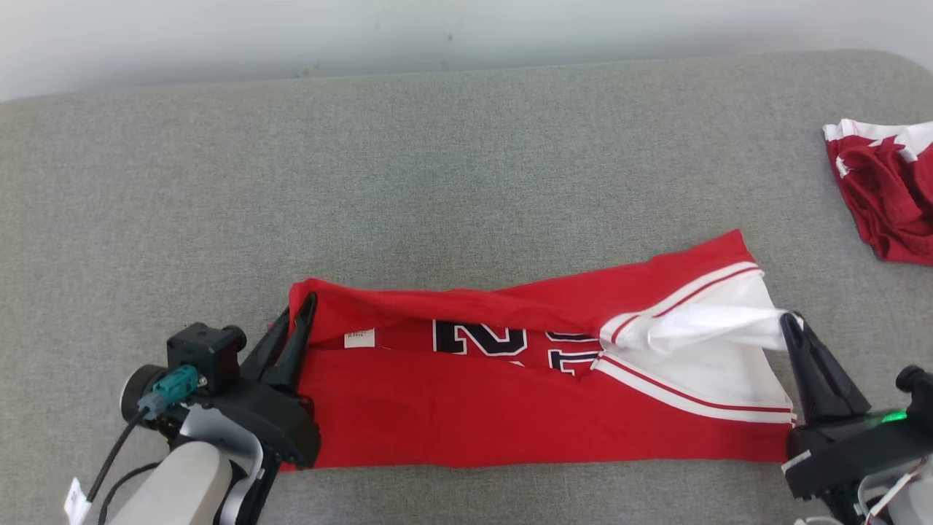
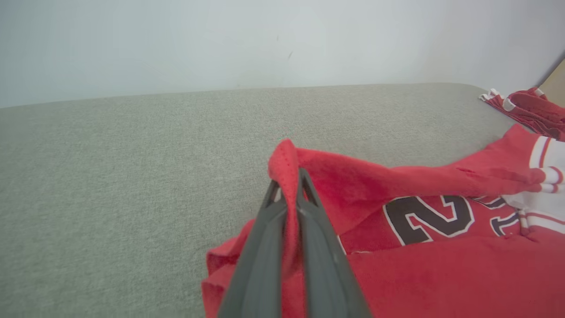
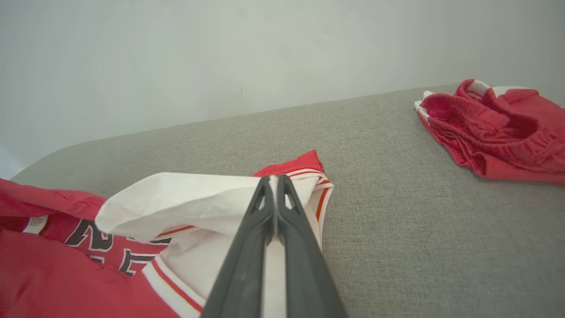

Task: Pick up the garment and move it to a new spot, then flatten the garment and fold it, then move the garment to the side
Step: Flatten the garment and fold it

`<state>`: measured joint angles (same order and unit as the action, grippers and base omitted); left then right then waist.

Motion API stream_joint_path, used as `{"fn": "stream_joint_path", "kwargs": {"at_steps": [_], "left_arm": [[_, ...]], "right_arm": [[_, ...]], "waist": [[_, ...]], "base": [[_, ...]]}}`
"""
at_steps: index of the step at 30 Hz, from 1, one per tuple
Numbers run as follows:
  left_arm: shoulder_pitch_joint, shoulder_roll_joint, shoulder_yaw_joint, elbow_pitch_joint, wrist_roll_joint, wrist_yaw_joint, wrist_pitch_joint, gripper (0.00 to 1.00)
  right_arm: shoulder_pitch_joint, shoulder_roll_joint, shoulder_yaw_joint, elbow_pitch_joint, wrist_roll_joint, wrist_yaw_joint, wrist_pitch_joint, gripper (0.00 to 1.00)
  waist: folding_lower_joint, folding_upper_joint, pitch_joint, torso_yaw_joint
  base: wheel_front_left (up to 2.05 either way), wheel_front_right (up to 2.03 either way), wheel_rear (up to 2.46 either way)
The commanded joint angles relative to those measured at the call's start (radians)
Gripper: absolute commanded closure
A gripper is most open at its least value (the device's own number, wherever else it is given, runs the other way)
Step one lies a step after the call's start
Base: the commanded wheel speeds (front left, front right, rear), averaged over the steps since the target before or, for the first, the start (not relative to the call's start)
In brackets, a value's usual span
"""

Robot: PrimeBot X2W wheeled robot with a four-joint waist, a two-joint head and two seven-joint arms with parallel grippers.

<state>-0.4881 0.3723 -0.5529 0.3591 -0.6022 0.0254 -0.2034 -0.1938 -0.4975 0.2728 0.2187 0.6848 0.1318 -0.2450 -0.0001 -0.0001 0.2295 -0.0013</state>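
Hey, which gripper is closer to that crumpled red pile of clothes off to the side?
Right. The right gripper holds the jersey by its white end, close to the pile; the left gripper holds the far opposite end.

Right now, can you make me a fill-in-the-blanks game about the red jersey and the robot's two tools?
1. The left tool is shut on cloth of the jersey coloured ____.
2. The right tool is shut on jersey cloth coloured ____.
3. The first dark digit printed on the jersey is ____.
4. The other crumpled garment lies far over on the robot's ____ side.
Missing words: red, white, 2, right.
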Motion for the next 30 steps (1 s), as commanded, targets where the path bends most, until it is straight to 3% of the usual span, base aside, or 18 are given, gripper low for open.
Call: {"fn": "stream_joint_path", "kwargs": {"at_steps": [1,3,4,5,6,7,8,13,20,30], "left_arm": [[0.023,-0.004,0.001,0.008,0.006,-0.002,-0.018,1.00],[0.038,-0.010,0.003,0.013,0.008,0.004,-0.029,1.00],[0.047,-0.012,0.006,0.015,0.006,0.007,-0.035,0.89],[0.061,-0.015,0.015,0.012,0.008,0.012,-0.046,0.11],[0.072,-0.019,0.022,0.007,0.007,0.017,-0.049,0.00],[0.084,-0.024,0.031,0.000,0.002,0.022,-0.054,0.00],[0.098,-0.027,0.044,-0.009,0.000,0.028,-0.055,0.00],[0.149,-0.035,0.108,-0.064,0.019,0.043,-0.062,0.00],[0.259,-0.083,0.295,-0.202,0.112,0.043,-0.062,0.00],[0.400,-0.192,0.514,-0.353,0.298,0.026,-0.061,0.00]], "right_arm": [[0.036,0.022,-0.028,-0.019,-0.017,-0.003,0.011,1.00],[0.065,0.040,-0.049,-0.037,-0.033,-0.003,0.019,1.00],[0.080,0.051,-0.060,-0.043,-0.037,-0.003,0.025,1.00],[0.105,0.067,-0.078,-0.056,-0.047,-0.003,0.036,1.00],[0.115,0.072,-0.088,-0.060,-0.051,-0.003,0.041,1.00],[0.124,0.077,-0.098,-0.065,-0.058,-0.003,0.044,0.55],[0.136,0.085,-0.109,-0.069,-0.065,-0.003,0.047,0.00],[0.167,0.102,-0.148,-0.093,-0.080,-0.003,0.058,0.00],[0.170,0.098,-0.200,-0.110,-0.097,-0.003,0.079,0.00],[0.098,0.110,-0.212,0.040,-0.146,-0.003,0.187,0.00]], "waist": [[0.0001,0.0001,-0.004,0.000],[0.0001,0.0001,-0.010,0.002],[0.0001,0.0001,-0.013,0.003],[0.0001,0.0001,-0.020,0.006],[0.0001,0.0001,-0.023,0.007],[0.0001,0.0001,-0.026,0.007],[0.0001,0.0001,-0.030,0.008],[0.0001,0.0001,-0.041,0.012],[0.0001,0.0001,-0.059,0.023],[0.0001,0.0001,-0.087,0.048]], "base": [[0.00,0.00,0.00],[0.00,0.00,0.00],[0.00,0.00,0.00],[0.00,0.00,0.00],[0.00,0.00,0.00],[0.00,0.00,0.00],[0.00,0.00,0.00],[0.00,0.00,0.00],[0.00,0.00,0.00],[0.00,0.00,0.00]]}}
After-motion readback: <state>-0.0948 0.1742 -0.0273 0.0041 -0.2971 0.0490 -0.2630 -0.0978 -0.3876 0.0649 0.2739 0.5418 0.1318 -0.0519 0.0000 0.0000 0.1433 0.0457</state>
